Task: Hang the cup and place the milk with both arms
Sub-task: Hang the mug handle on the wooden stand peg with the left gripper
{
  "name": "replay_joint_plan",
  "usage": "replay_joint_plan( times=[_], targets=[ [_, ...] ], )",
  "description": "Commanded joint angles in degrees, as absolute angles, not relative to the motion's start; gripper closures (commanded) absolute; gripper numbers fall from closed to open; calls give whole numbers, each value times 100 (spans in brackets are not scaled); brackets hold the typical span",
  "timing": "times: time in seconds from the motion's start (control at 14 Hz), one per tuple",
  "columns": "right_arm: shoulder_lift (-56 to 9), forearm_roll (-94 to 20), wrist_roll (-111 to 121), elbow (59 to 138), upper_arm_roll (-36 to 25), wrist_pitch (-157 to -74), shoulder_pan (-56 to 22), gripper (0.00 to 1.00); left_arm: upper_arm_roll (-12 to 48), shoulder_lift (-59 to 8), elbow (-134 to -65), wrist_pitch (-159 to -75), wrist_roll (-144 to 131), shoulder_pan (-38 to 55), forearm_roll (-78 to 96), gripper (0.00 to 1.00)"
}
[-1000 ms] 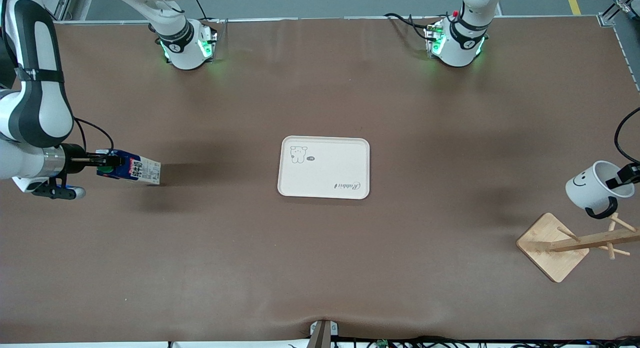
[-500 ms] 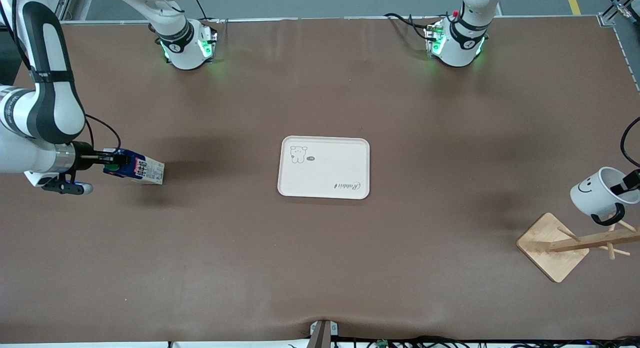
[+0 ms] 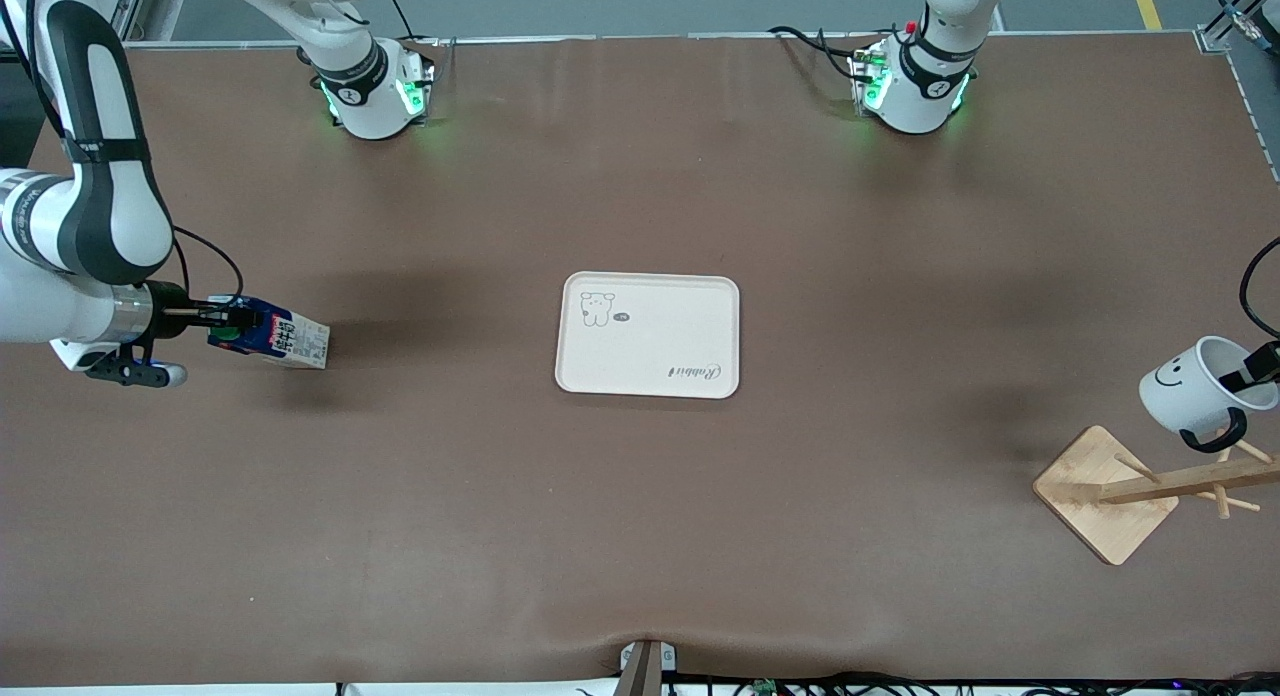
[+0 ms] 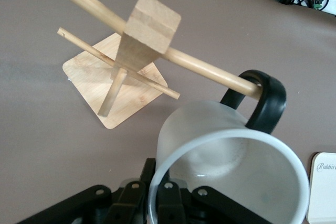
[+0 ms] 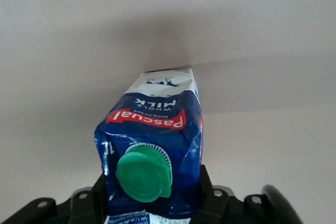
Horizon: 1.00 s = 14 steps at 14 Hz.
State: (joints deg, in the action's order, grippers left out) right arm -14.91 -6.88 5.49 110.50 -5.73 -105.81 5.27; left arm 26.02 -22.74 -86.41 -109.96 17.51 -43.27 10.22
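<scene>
My left gripper (image 3: 1252, 369) is shut on the rim of the white smiley cup (image 3: 1190, 391) and holds it tilted over the wooden rack (image 3: 1150, 486) at the left arm's end of the table. In the left wrist view one finger (image 4: 170, 200) is inside the cup (image 4: 231, 166) and one is outside. Its black handle (image 4: 265, 100) is at the tip of a rack peg (image 4: 210, 72). My right gripper (image 3: 225, 328) is shut on the blue milk carton (image 3: 275, 338) and holds it roughly upright over the table at the right arm's end. In the right wrist view the carton (image 5: 152, 124) shows its green cap (image 5: 144, 174) between the fingers.
A white tray (image 3: 700, 316) with a small bear drawing lies at the middle of the table. Its corner shows in the left wrist view (image 4: 324, 187). The rack's square wooden base (image 3: 1090, 501) sits nearer the front camera than the cup.
The cup has moved down toward the rack, so its handle now reaches the peg. The milk carton has shifted slightly toward the tray.
</scene>
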Motion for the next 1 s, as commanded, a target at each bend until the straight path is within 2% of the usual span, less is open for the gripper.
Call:
replay_joint_plan(
  times=[0.0,0.07,0.14,0.36,0.43,0.57,0.93],
  targets=[
    [-1415,-659,589,11276,-457,-10775,659,43,2654,-2461,-8376,-10916,1986,-4447,1125,100],
    [-1424,-668,598,11276,-448,-10784,659,40,2654,-2478,-8306,-10916,1986,-4447,1125,100],
    [-1424,-677,598,11276,-448,-10784,650,30,2654,-2513,-8288,-10916,1978,-4456,1125,100],
    [-1424,-685,598,11276,-448,-10758,650,20,2654,-2549,-8279,-10916,2004,-4456,1125,100],
    [-1424,-686,598,11276,-448,-10758,650,19,2663,-2549,-8279,-10916,2021,-4447,1116,59],
    [-1424,-712,598,11276,-448,-10749,650,17,2680,-2497,-8253,-10916,1978,-4430,1125,0],
    [-1424,-712,598,11276,-448,-10740,650,15,2725,-2163,-8253,-10846,1637,-4316,1063,0]
  ],
)
